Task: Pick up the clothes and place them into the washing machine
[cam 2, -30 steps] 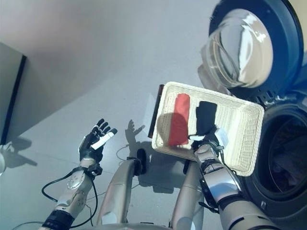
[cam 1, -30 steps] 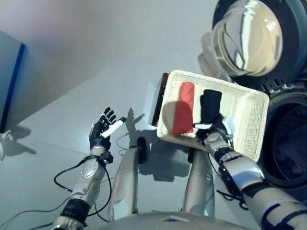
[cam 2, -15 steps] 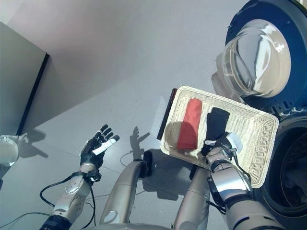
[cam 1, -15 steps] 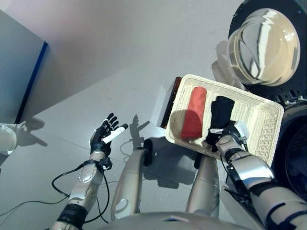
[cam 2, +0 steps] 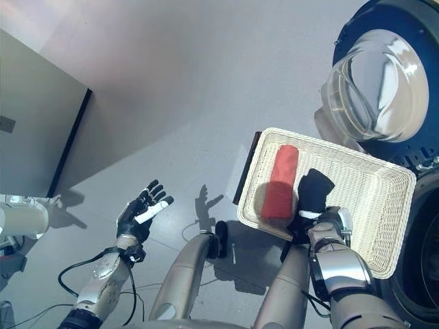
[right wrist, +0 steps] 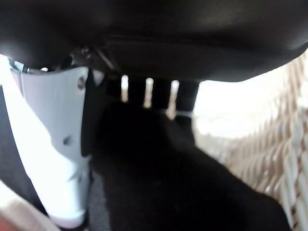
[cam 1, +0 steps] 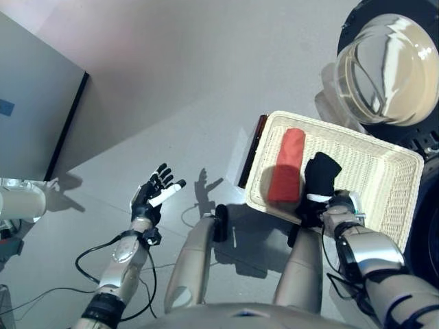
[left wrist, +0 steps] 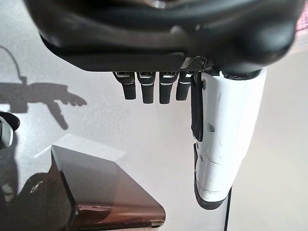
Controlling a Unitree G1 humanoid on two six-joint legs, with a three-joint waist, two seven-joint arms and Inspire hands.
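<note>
A white wicker basket point(cam 1: 384, 179) rests on a low dark brown box point(cam 1: 252, 152) beside the washing machine. A rolled red cloth point(cam 1: 288, 175) and a black cloth point(cam 1: 322, 173) lie in it. My right hand point(cam 1: 337, 209) reaches over the basket's near rim and is closed on the near end of the black cloth, which is bunched up. In the right wrist view the black cloth point(right wrist: 159, 183) sits between the fingers and the white-covered thumb point(right wrist: 57, 144). My left hand point(cam 1: 152, 195) is open and empty, held over the floor at the left.
The washing machine's round glass door point(cam 1: 384, 62) stands open behind the basket, and the dark drum opening point(cam 2: 429, 264) is at the right edge. A grey cabinet point(cam 1: 31, 110) stands at the left, with a white object point(cam 1: 20, 202) below it.
The camera has shifted, so the whole scene sits further right. The black cloth has gone from flat to bunched under my right hand. The left hand stays open.
</note>
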